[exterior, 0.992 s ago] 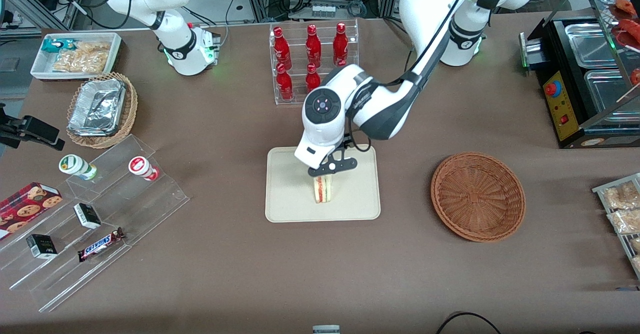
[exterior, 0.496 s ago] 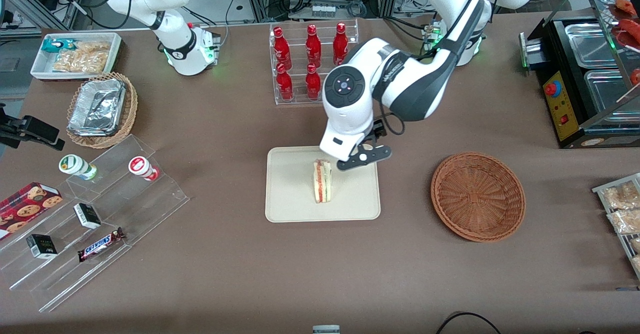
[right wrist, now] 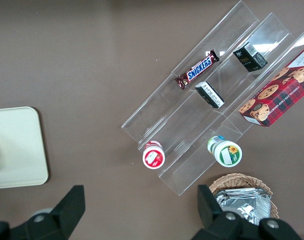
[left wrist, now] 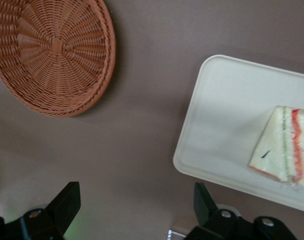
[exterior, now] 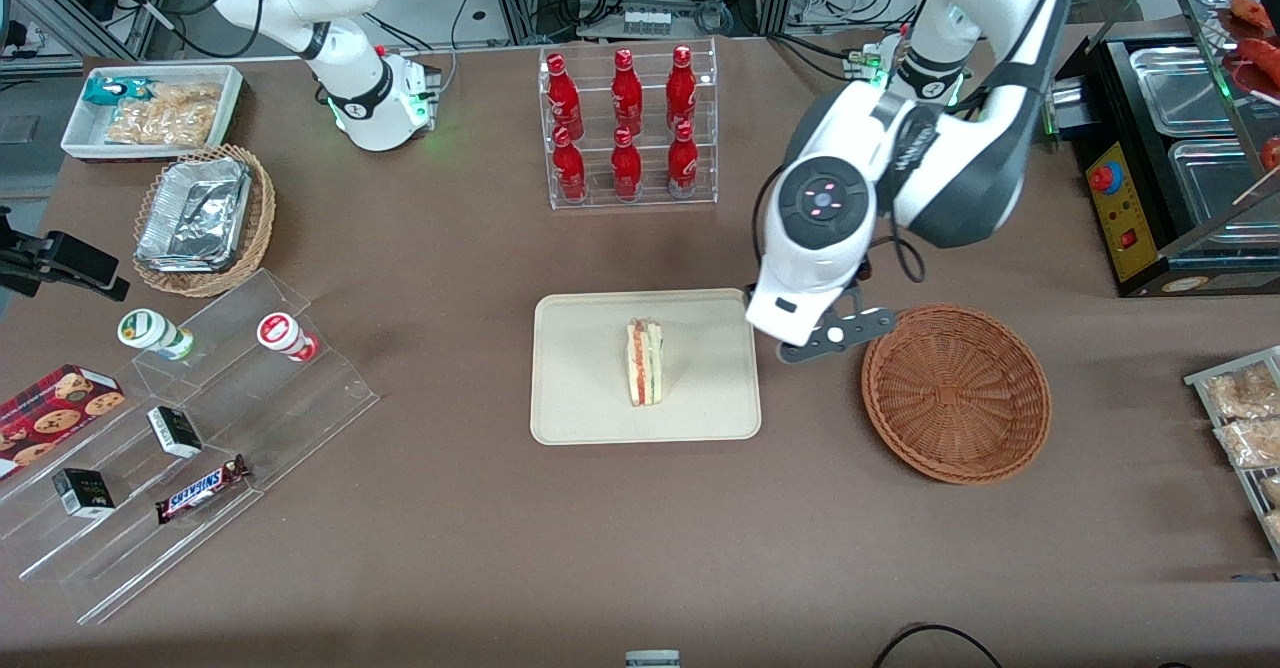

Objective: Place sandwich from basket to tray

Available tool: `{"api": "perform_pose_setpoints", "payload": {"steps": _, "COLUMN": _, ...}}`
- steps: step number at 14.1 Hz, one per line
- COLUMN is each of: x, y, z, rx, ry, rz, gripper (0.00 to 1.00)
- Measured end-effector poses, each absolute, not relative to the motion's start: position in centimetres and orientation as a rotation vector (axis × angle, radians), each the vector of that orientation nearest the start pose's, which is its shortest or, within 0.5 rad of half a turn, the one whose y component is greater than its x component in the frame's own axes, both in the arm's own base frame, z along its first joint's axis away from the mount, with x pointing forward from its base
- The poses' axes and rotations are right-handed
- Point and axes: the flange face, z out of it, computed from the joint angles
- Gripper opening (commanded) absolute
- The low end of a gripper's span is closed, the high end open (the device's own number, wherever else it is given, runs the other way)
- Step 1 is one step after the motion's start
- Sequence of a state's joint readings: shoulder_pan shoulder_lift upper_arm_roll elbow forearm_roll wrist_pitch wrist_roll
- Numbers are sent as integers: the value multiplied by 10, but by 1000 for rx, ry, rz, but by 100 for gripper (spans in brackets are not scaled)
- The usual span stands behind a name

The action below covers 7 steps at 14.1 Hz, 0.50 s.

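1. Basically done: sandwich stands on its edge on the tray; wicker basket holds nothing.
2. Left arm's tool hangs empty above bare counter, between tray and basket, fingers spread wide.
3. Sandwich sits well apart from the tool, toward the parked arm's end.
4. Next move, likely: only clear off and park; no grasp needed.

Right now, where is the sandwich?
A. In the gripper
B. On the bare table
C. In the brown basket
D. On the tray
D. The sandwich lies on the tray; the basket holds nothing, and the gripper hangs open and empty above the table between tray and basket.
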<state>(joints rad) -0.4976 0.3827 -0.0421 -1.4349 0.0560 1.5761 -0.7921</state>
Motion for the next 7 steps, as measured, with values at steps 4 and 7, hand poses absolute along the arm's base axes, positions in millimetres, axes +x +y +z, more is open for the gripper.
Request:
{"api": "perform_pose_setpoints", "payload": {"steps": 4, "x": 561, "y": -245, "z": 484, "rx": -2962, "ry": -269, "rz": 272, "gripper": 100}}
{"api": "perform_pose_setpoints", "payload": {"steps": 7, "x": 556, "y": -183, "z": 507, "rx": -2996, "ry": -208, "rz": 281, "gripper": 100}}
